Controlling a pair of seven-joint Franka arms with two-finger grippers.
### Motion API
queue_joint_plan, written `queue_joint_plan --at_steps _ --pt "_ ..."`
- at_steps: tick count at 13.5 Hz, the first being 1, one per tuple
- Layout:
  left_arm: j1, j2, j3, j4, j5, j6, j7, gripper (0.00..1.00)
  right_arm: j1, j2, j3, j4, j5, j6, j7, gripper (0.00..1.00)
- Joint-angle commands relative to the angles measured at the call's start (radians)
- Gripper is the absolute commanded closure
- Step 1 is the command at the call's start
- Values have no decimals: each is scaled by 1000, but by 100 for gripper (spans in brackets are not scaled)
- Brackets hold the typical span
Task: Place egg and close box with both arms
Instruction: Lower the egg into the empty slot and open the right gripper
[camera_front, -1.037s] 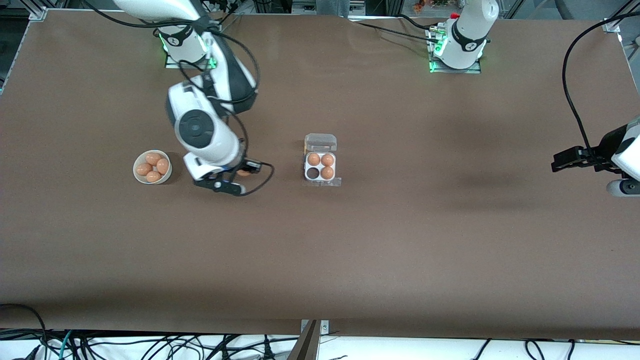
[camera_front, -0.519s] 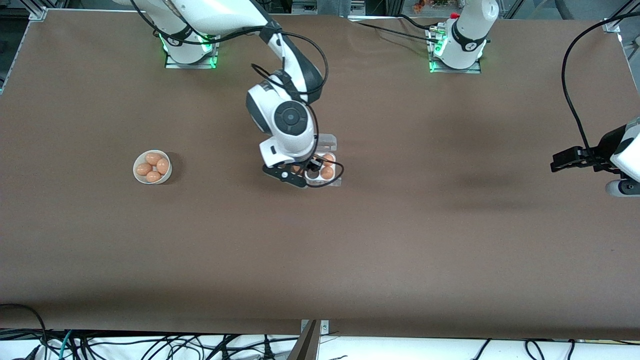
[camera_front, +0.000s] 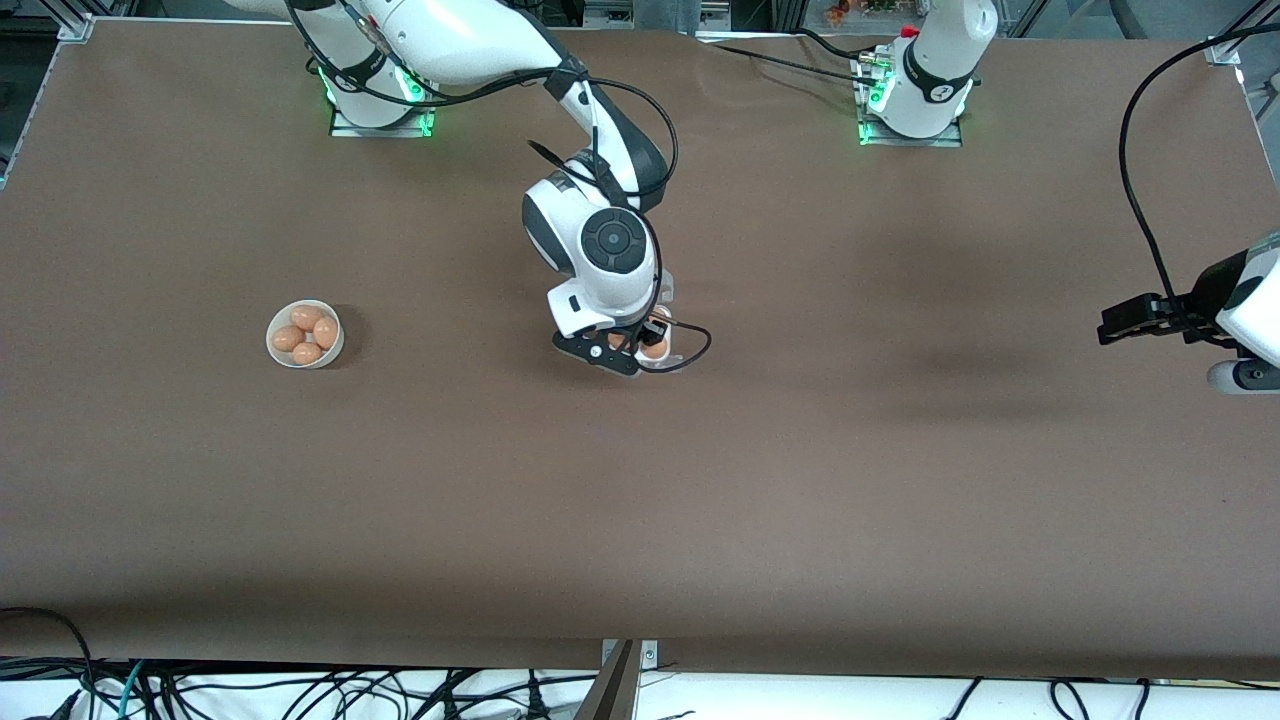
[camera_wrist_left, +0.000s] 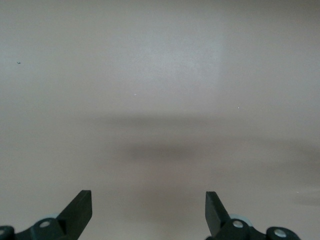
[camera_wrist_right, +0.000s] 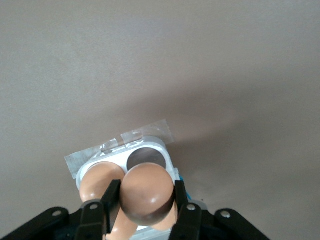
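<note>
right pincer (camera_wrist_right: 146, 216), clenched on an egg (camera_wrist_right: 146, 194), hangs over the egg carton's (camera_wrist_right: 150, 145) empty cell (camera_wrist_right: 145, 158); placing and closing remain. left pincer (camera_wrist_left: 149, 210), released, waits.

Even overhead light, soft blurred shadows on the brown table (camera_front: 800, 480), green glow at both arm bases, wrist views hazy and pale.

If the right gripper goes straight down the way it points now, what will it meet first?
Probably the box. The right gripper, jaws shut on an egg, hangs over it, and the egg looks lined up close to the empty cell. Depth is unclear, so it may touch the cell's rim or a neighbouring egg first.
</note>
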Motion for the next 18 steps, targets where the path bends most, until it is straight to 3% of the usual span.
queue_joint_plan --at_steps 1,8,10,11,12,18 --pt "-2 5 -3 15 -13 -15 -10 0 27 31 -12 32 2 18 16 67" --pt "-8 5 -3 15 -12 -15 -11 0 32 48 -12 30 3 26 8 62" --pt "-10 5 -3 15 -12 -15 -11 0 30 48 -12 32 3 26 7 33" --pt "-11 5 -3 15 -9 -15 -11 0 30 48 -12 30 3 26 8 12" --pt "-10 5 -3 15 -7 -15 -11 0 30 48 -12 30 2 26 5 0" --pt "-16 5 -9 15 -20 -15 -11 0 18 33 -24 35 -32 21 -68 0"
